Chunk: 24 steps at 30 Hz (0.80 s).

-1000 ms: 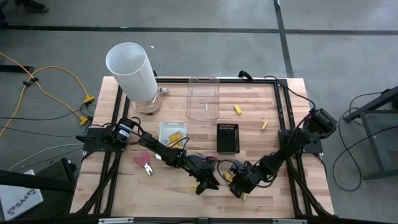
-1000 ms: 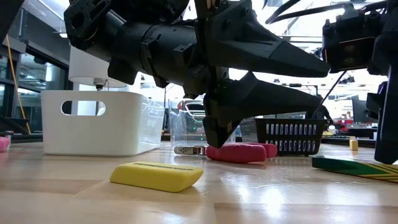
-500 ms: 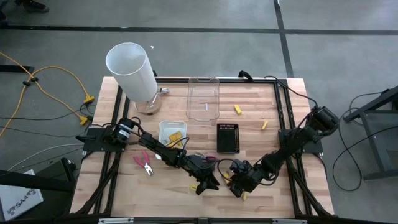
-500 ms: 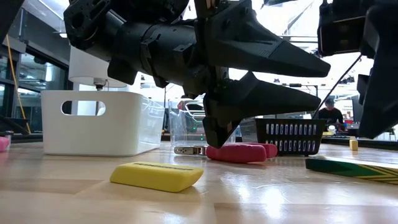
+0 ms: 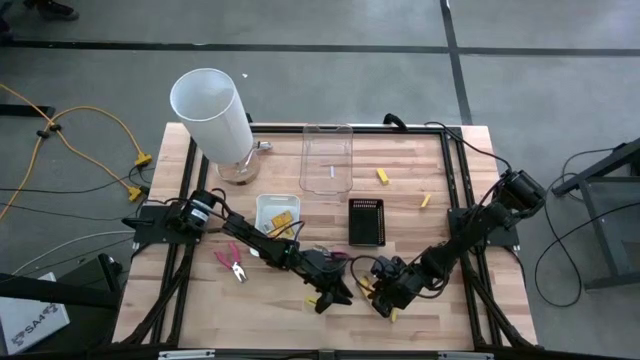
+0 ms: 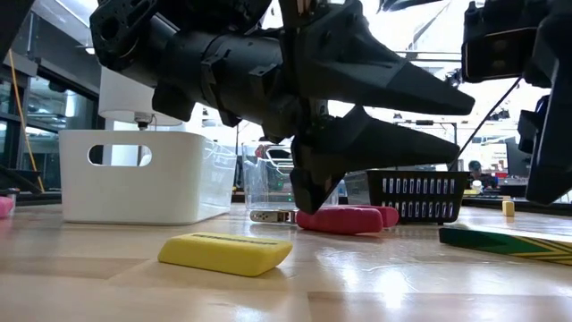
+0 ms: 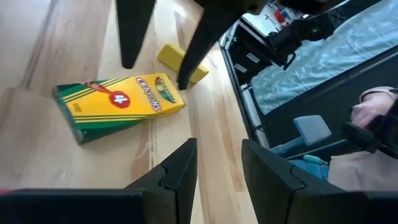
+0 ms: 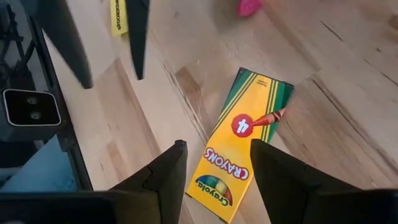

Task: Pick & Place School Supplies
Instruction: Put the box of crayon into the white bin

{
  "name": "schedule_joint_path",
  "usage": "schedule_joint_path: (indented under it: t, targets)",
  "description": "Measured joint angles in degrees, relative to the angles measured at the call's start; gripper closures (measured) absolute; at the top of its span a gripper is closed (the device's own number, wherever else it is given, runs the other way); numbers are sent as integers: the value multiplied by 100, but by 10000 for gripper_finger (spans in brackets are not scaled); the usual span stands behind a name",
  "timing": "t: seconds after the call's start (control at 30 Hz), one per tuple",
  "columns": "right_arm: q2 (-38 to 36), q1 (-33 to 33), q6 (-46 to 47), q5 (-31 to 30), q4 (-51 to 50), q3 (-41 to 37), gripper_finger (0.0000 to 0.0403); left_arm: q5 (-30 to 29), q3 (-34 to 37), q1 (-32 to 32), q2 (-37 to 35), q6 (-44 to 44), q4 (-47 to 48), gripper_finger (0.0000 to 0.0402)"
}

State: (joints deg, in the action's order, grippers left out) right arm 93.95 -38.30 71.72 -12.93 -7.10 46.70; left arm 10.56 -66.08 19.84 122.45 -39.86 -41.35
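Crayon pack [image 8: 244, 146] flat on table, just beyond open right tool [image 8: 214, 171].

The right gripper [image 5: 377, 293] hardly shifts in the high view over the last second. In the low view the right arm [image 6: 547, 134] swings in as a wide dark mass at the table's edge, then draws partly back, now covering less than half a second ago. Just below it, the crayon pack [image 6: 509, 240] seems to have slid slightly toward the left gripper's side, though the blur makes this uncertain. Beyond the gripper, a person [image 6: 475, 166] now shows in the room.
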Motion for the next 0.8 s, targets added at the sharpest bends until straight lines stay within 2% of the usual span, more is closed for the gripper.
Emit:
schedule_joint_path:
  t: [0.47, 0.8]
  targets:
    - [16, -108, -2, -56, 31, 4, 234, -262, -56, 116, 6, 171, 42, 280]
    - [20, -109, 36, -58, 32, 4, 233, -483, -442, 214, 7, 461, 789, 280]
